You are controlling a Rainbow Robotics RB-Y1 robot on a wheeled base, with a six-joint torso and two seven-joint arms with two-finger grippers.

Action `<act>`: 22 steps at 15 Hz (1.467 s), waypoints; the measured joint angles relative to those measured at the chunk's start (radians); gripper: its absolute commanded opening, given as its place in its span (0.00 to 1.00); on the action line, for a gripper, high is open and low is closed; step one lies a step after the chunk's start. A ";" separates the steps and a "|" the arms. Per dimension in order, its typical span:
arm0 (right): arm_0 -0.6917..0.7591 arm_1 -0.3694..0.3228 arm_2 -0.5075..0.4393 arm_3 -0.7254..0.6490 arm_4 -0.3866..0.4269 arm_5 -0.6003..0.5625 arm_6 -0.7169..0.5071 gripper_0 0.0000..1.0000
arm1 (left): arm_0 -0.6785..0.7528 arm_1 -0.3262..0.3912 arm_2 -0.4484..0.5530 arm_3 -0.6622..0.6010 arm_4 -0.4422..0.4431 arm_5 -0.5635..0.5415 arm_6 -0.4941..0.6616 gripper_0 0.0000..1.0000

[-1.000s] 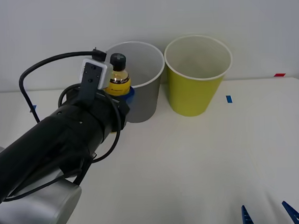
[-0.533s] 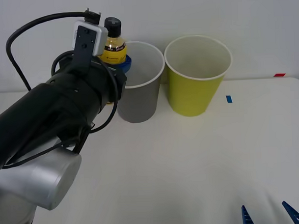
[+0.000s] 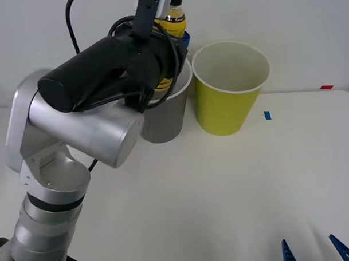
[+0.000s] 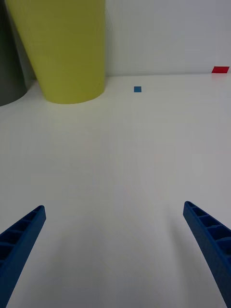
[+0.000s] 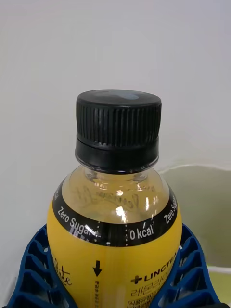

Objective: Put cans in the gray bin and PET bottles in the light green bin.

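Front view: left hand (image 3: 180, 41), clamped on the PET bottle (image 3: 171, 17), hangs over the gray bin (image 3: 165, 116); released here, it misses the light green bin (image 3: 228, 105).

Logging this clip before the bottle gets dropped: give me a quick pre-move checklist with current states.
1. Left claw shut on bottle: ok.
2. Bottle upright, cap on: ok.
3. Bottle over the green bin: not ok; it is held above the gray bin.
4. Green bin upright, mouth open: ok.
5. Right claw open, low near the table's front edge, away from the bins: ok.
6. Gray bin's contents: cannot tell.
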 measured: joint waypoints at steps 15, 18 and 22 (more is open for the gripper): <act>0.000 0.000 0.000 0.000 0.000 0.000 0.000 1.00 | -0.261 -0.144 -0.008 0.509 0.168 -0.368 -0.007 0.11; 0.000 0.000 0.000 0.000 0.000 0.000 0.000 1.00 | -0.300 -0.147 -0.008 0.571 0.186 -0.391 0.004 0.11; 0.000 0.000 0.000 0.000 0.000 0.000 0.000 1.00 | -0.304 -0.148 -0.008 0.591 0.186 -0.416 0.007 0.10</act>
